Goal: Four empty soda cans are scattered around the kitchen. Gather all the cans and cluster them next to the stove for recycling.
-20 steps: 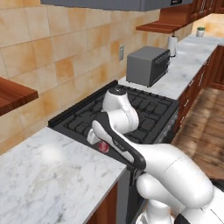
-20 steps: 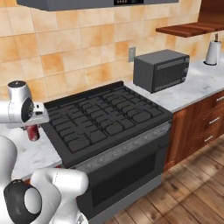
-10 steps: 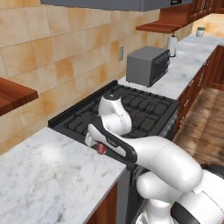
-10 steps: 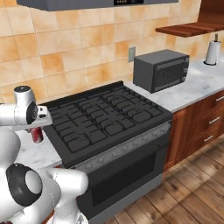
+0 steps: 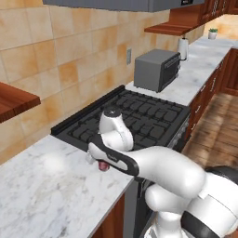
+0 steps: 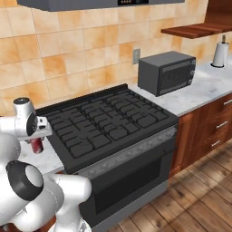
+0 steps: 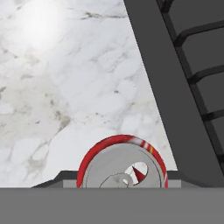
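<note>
— Where is the red soda can [image 7: 122, 162]?
— Held above the marble counter [image 5: 51, 190], just beside the stove [image 6: 108, 124], off its left edge. Seen from above in the hand view: silver lid with a pull tab, red rim with a pale streak, the stove's dark edge running close alongside.
— And from the base views?
— Only a sliver of red body: under the arm in the left one [image 5: 104, 166], below the white wrist in the right one [image 6: 36, 145] (upright there, held above the counter).
— The gripper [image 7: 122, 186]?
— Fingertips hidden at the foot of the hand view, the can's top right between them; pinched on the red soda can. Farther right of the stove: grey toaster oven [image 6: 166, 72], then paper-towel roll [image 6: 220, 54].
</note>
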Controlling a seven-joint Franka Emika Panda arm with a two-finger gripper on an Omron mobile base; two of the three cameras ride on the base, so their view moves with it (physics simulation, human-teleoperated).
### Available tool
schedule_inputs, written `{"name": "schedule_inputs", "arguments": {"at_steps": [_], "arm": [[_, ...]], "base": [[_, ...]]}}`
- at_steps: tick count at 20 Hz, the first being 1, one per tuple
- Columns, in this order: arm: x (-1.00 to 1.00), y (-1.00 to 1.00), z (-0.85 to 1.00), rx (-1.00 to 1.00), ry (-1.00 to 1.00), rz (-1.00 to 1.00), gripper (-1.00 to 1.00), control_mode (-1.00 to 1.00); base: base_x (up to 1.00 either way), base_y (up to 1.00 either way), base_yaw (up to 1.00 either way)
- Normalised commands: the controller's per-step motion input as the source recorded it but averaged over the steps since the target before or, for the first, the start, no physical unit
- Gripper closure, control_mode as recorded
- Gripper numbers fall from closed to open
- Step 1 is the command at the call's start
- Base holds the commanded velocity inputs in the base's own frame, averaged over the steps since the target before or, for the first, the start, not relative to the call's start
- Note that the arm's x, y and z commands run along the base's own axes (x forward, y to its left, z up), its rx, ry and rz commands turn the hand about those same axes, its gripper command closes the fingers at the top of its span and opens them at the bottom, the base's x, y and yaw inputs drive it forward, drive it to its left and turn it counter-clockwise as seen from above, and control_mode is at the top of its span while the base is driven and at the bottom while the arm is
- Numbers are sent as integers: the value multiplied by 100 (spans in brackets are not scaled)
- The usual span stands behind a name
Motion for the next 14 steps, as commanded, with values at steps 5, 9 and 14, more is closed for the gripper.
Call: {"name": "schedule_inputs", "arguments": {"at_steps": [5, 9, 14], "arm": [[28, 11, -18, 0, 0, 0, 100, -100], [45, 21, -8, 0, 0, 0, 100, -100], [20, 23, -11, 0, 2, 0, 100, -100]], "base": [[0, 0, 0], [0, 0, 0], [0, 0, 0]]}}
